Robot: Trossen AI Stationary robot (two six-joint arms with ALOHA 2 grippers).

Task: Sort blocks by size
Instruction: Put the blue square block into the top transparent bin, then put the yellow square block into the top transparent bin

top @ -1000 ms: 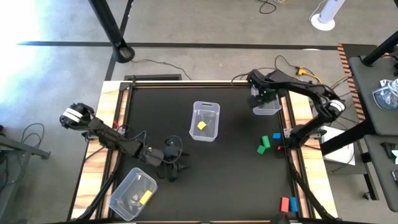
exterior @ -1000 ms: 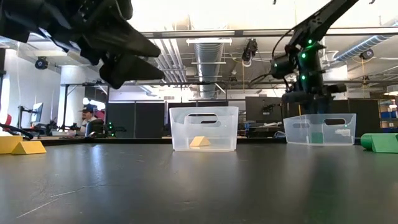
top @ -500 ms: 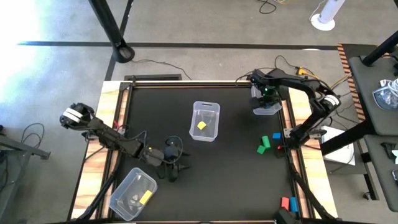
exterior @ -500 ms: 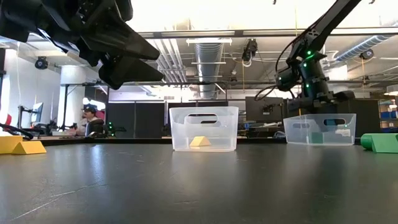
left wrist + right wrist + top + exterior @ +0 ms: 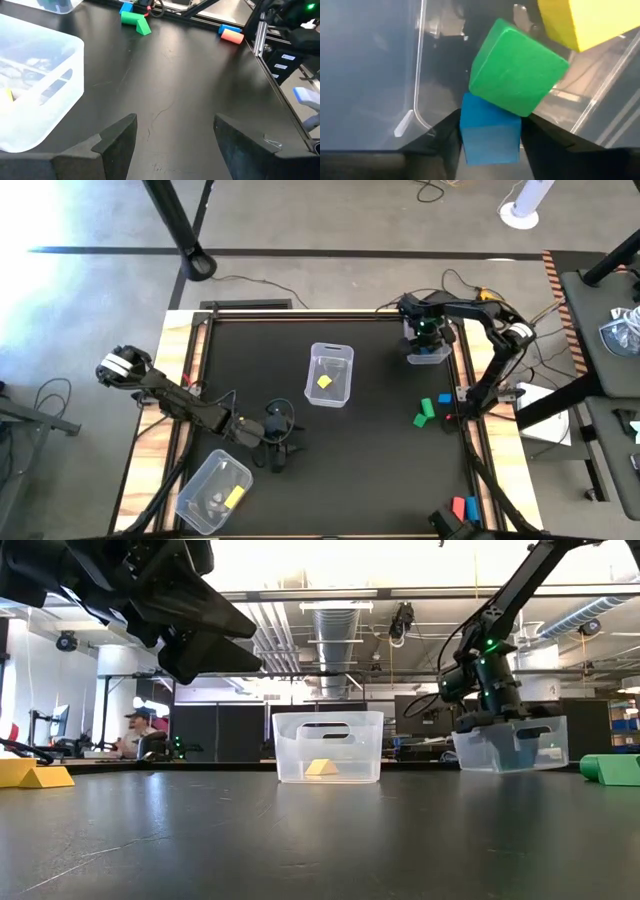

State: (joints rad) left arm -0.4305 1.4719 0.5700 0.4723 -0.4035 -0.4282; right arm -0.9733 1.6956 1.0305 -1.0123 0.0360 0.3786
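My right gripper [image 5: 426,338] reaches down into the clear bin [image 5: 430,352] at the table's far right and is shut on a blue block [image 5: 489,131]. A green block [image 5: 517,72] leans on the blue one, and a yellow block [image 5: 582,20] lies beyond them in the same bin. In the low view that bin [image 5: 512,744] looks tilted. My left gripper [image 5: 277,444] hovers open over the near middle of the table; its fingers [image 5: 117,137] have nothing between them. My right gripper pinches the blue block's two opposite sides [image 5: 465,131] between its two fingers, coming from above and pointing down into the bin. The green block rests against the blue block's far face. What the blue block stands on is hidden.
A clear bin [image 5: 331,375] with a small yellow block stands mid-table, and another [image 5: 214,491] with a yellow bar sits near left. Loose green blocks [image 5: 424,413] and a blue one [image 5: 444,397] lie right of centre. Red and blue blocks [image 5: 461,508] lie near right.
My right gripper has gone down from above the far-right bin into it. The bin, level a second ago, now sits tilted in the low view.
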